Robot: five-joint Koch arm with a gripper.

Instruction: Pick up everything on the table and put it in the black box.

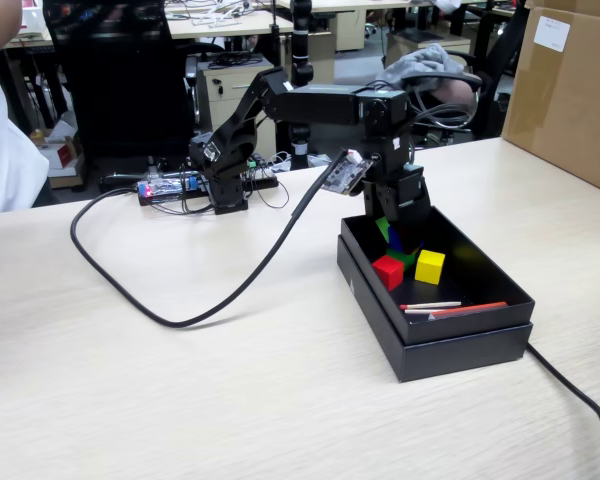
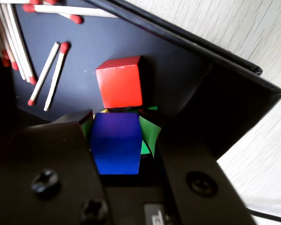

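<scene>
On the beige table (image 1: 180, 380), in the fixed view, the black box (image 1: 460, 345) sits right of centre with the arm reaching down into its far end. The gripper (image 1: 398, 236) is low inside the box, holding the blue cube (image 1: 394, 238) just above the green cube (image 1: 383, 228). The red cube (image 1: 388, 271) lies on the box floor nearer the camera, and the yellow cube (image 1: 430, 266) sits just right of it, apart from it. Red-tipped sticks (image 1: 450, 308) lie along the near wall of the box. A black cable (image 1: 170, 315) loops across the table on the left, and a brown carton (image 1: 570, 90) stands at the far right.

From the wrist view, the gripper (image 2: 116, 150) has its jaws closed against both sides of the blue cube (image 2: 116, 145), with green (image 2: 150, 133) showing behind it. The red cube (image 2: 120, 82) rests just beyond, and the sticks (image 2: 49, 72) lie at the upper left of the box floor (image 2: 178, 65).
</scene>
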